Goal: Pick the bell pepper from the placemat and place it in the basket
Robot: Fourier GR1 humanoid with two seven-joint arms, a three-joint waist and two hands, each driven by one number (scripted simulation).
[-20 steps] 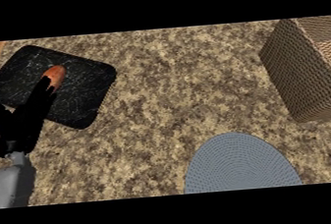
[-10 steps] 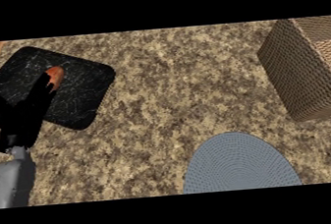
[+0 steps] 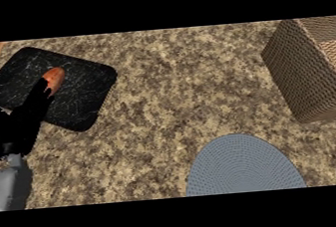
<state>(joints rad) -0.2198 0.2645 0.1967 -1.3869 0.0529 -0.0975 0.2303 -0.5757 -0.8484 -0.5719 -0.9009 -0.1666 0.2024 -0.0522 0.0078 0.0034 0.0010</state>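
Bell pepper (image 3: 53,76) on placemat (image 3: 81,100), upper left part, not yet lifted. Left hand (image 3: 20,122) over placemat, about where it was a second ago, straight fingers now touching pepper; closing next. Basket (image 3: 300,70) far right of placemat.

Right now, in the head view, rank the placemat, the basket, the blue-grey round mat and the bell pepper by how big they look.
1. Basket, though the frame's edge cuts it off.
2. Placemat and blue-grey round mat look about alike; the mat is cut off below, so I won't rank them.
3. Bell pepper, clearly smallest, partly hidden by the left hand.
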